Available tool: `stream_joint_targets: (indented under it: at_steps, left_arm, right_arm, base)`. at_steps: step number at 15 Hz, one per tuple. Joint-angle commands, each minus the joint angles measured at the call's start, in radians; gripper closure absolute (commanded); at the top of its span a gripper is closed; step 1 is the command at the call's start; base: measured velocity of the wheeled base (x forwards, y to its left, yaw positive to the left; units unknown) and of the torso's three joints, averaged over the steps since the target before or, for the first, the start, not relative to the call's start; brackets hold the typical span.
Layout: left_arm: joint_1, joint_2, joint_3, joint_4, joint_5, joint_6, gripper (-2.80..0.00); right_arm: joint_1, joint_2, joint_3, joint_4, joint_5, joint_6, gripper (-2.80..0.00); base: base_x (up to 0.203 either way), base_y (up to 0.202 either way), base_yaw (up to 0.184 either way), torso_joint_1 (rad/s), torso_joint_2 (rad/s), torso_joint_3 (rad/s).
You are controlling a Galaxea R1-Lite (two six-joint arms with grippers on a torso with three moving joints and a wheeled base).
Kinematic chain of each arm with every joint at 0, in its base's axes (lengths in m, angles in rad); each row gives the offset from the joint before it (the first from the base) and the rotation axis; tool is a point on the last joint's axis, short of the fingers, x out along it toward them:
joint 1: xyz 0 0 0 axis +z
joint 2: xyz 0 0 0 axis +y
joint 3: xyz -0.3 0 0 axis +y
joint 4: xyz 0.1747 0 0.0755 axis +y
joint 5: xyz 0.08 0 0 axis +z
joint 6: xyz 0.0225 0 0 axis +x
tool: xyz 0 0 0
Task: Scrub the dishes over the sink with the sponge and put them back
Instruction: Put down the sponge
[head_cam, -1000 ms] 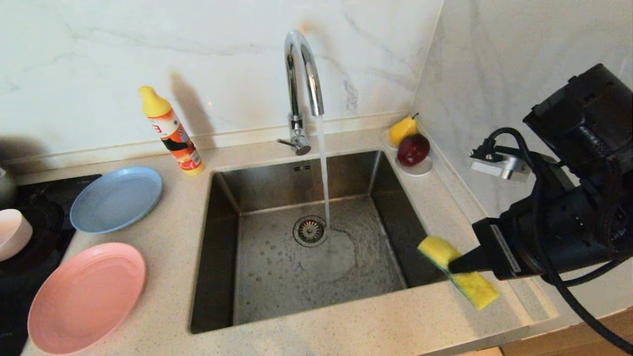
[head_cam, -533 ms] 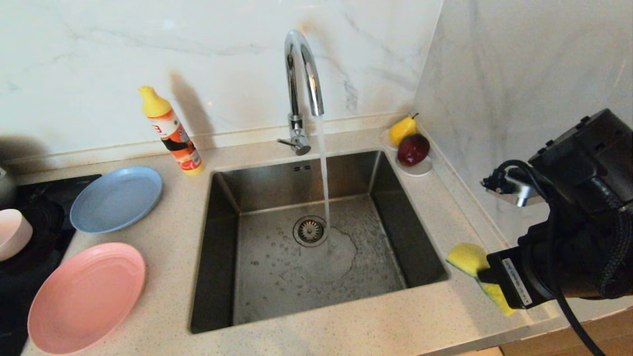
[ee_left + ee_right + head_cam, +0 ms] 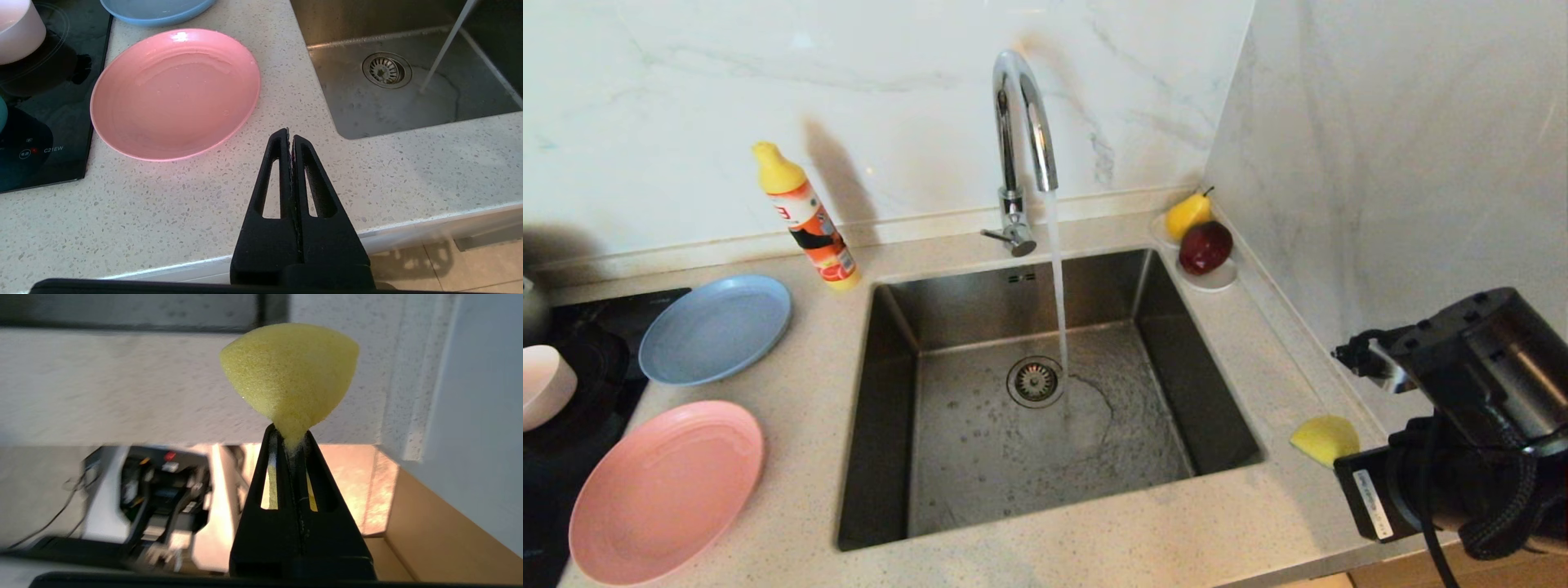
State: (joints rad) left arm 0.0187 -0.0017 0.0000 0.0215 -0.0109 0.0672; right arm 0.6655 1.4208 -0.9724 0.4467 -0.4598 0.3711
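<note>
1. The right gripper (image 3: 291,435) sits at the lower right of the head view, over the bench (image 3: 1094,555) to the right of the sink (image 3: 1045,498). Its fingers are pinched tight on the sponge (image 3: 290,371).
2. The sponge is squeezed around its middle, so one end fans out into a rounded yellow wedge. In the right wrist view its long axis runs straight out from the fingertips, in line with the gripper. In the head view only a yellow lobe shows, at the lower right, pointing toward the sink's right rim; the arm hides the rest.
3. The sponge hangs clear of the bench.
4. The left gripper (image 3: 290,136) has its fingers pressed together on nothing, above the bench's front edge, just beside the pink plate (image 3: 175,94).
5. The blue-grey plate (image 3: 715,328) lies at the middle left of the head view, with the pink plate below it at the lower left.
6. The pale bowl (image 3: 543,384) stands on the black hob (image 3: 572,457) at the left edge.
7. Water runs from the tap (image 3: 1021,139) into the sink near the drain (image 3: 1034,380).
8. A bottle (image 3: 805,216) leans at the upper left; a pear (image 3: 1187,214) and an apple (image 3: 1205,247) sit on a saucer (image 3: 1217,282) at the sink's far right corner.
</note>
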Motion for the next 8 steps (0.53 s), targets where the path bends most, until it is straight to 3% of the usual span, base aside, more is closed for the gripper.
stream_joint_targets:
  at_steps: [1,5,8]
  left_arm:
    - [0.000,0.003,0.002,0.000,0.000,0.000,0.00]
    - [0.001,0.003,0.002,0.000,0.000,0.000,0.00]
    - [0.000,0.003,0.002,0.000,0.000,0.000,0.00]
  right_arm:
    - [-0.001,0.024,0.086,-0.081,-0.023,0.001,0.00]
    - [-0.028,0.082,0.174,-0.221,-0.074,0.001,0.00]
    - [-0.097,0.131,0.199,-0.292,-0.080,-0.007,0.00]
  base:
    - [0.000,0.000,0.000,0.000,0.00,0.000]
    - [0.000,0.000,0.000,0.000,0.00,0.000]
    - [0.000,0.000,0.000,0.000,0.00,0.000]
